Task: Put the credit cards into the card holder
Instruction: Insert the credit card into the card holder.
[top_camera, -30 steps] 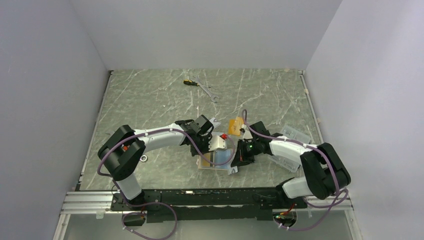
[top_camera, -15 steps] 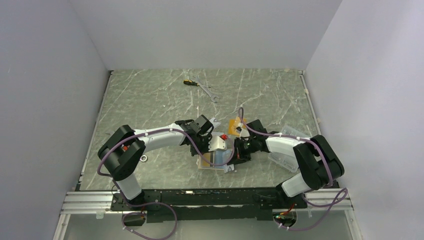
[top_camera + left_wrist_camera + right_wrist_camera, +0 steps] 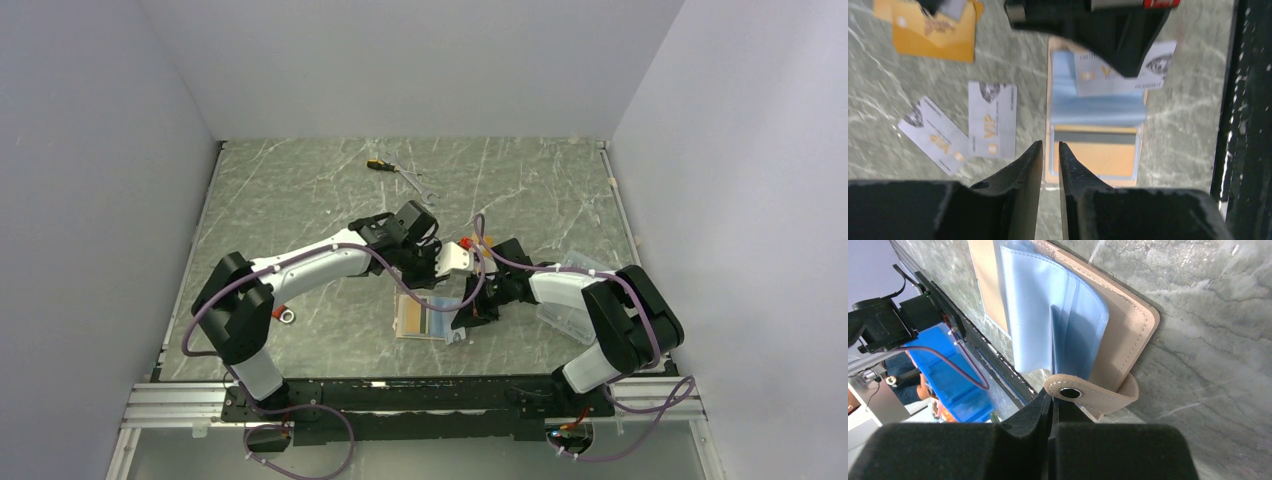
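Your left gripper (image 3: 1049,146) lifted off the card holder (image 3: 1098,107), jaws barely apart, empty, right gripper (image 3: 1052,401) closed at its snap tab (image 3: 1090,395)

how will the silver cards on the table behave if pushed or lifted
Probably stiff and light: the straight silver card and the tilted silver card lie flat on the table. Likely hard to pinch, with no edge raised. They apparently meet at a corner, so pushing one may shift the other.

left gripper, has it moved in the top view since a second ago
Yes. The left gripper has swung away from the card holder toward the far side, closer to the wrench, which stayed put.
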You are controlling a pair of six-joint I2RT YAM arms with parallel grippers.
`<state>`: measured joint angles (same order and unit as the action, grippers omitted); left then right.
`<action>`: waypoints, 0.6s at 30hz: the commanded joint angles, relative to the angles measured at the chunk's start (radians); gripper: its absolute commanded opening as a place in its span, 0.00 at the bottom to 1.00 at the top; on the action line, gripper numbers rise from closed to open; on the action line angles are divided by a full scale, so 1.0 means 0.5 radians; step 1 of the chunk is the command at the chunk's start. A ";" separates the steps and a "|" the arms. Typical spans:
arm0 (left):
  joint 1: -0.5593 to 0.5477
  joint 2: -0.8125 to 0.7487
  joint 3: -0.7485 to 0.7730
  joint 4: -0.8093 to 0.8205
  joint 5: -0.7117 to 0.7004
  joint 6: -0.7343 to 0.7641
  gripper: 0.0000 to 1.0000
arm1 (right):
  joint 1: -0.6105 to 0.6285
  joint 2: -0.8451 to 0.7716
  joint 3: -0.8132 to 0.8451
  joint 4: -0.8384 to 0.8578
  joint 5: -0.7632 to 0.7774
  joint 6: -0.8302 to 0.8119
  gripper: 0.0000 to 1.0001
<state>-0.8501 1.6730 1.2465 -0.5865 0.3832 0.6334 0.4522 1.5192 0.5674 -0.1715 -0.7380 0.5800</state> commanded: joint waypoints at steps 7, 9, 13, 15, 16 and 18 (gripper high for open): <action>-0.058 0.141 -0.053 0.361 0.230 -0.170 0.24 | 0.000 0.010 -0.036 0.102 0.001 0.005 0.00; -0.066 0.155 -0.068 0.372 0.217 -0.171 0.24 | 0.001 0.012 -0.043 0.120 -0.011 0.011 0.00; -0.097 0.170 -0.168 0.445 0.160 -0.147 0.24 | 0.000 -0.002 -0.055 0.133 -0.024 0.018 0.00; -0.116 0.176 -0.215 0.490 0.118 -0.141 0.24 | 0.000 -0.005 -0.061 0.137 -0.027 0.017 0.00; -0.121 0.176 -0.233 0.514 0.110 -0.145 0.24 | 0.001 -0.005 -0.065 0.140 -0.027 0.018 0.00; -0.132 0.181 -0.254 0.543 0.100 -0.146 0.23 | 0.001 0.001 -0.075 0.160 -0.032 0.025 0.00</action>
<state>-0.8974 1.7588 1.1408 -0.3828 0.4400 0.5610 0.4522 1.5192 0.5465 -0.1307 -0.7525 0.5884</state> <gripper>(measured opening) 0.236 0.009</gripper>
